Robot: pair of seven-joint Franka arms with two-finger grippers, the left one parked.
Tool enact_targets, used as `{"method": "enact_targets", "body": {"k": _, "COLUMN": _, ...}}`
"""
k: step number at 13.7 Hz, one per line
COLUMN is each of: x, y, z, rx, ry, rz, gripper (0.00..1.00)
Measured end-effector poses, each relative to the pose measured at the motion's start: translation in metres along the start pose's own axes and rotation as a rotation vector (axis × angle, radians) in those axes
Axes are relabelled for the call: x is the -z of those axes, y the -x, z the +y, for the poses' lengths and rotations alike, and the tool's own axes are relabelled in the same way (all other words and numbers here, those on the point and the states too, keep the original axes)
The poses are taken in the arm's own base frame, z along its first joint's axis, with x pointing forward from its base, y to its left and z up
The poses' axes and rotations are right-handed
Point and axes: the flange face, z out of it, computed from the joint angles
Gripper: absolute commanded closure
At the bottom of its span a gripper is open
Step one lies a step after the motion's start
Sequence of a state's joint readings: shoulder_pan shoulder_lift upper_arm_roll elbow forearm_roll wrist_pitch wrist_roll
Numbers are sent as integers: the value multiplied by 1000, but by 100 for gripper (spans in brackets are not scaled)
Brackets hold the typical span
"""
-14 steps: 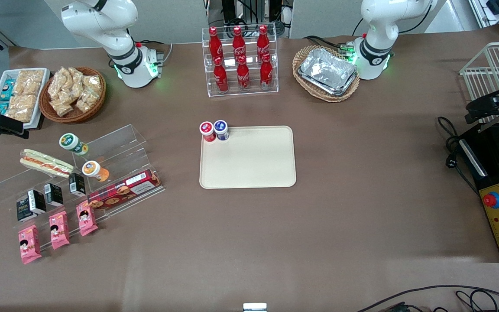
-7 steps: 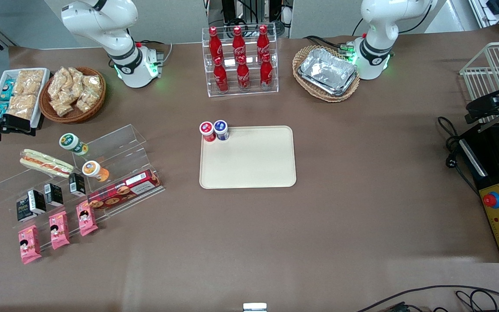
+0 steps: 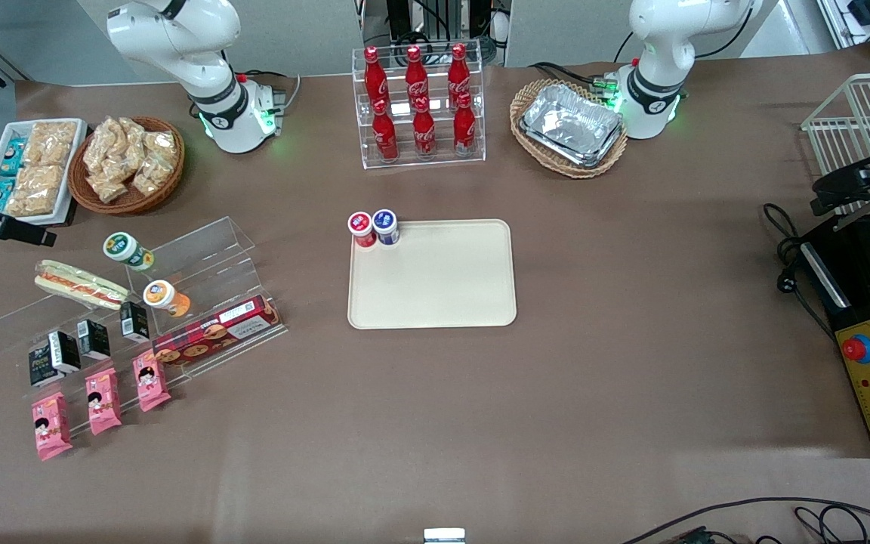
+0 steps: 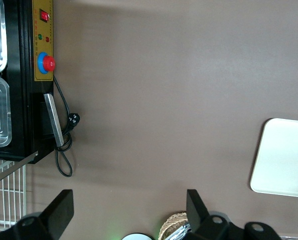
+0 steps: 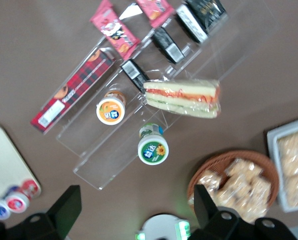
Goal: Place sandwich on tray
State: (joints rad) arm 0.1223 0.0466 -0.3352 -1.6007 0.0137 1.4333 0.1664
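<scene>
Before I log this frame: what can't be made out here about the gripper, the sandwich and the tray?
- Gripper: the front view's edge cuts most of it off. It is open, high above the table and near the sandwich.
- Tray: the right wrist view's edge leaves only a corner in sight.
- Sandwich: both views show that it rests on the clear stand, not on the table.

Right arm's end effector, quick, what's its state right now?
End effector: open, holding nothing, high above the sandwich on the clear stand.
</scene>
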Motion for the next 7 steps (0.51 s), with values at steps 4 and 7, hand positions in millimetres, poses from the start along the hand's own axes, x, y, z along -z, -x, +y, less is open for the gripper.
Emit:
{"method": "enact_targets", "body": {"k": 4, "x": -1, "y": 1, "z": -5, "rx": -234, "ry": -36, "rz": -15, "gripper": 0}}
{"method": "enact_targets", "body": {"k": 7, "x": -1, "y": 1, "z": -4, "rx": -276, "ry": -44, "rz": -18, "gripper": 0}}
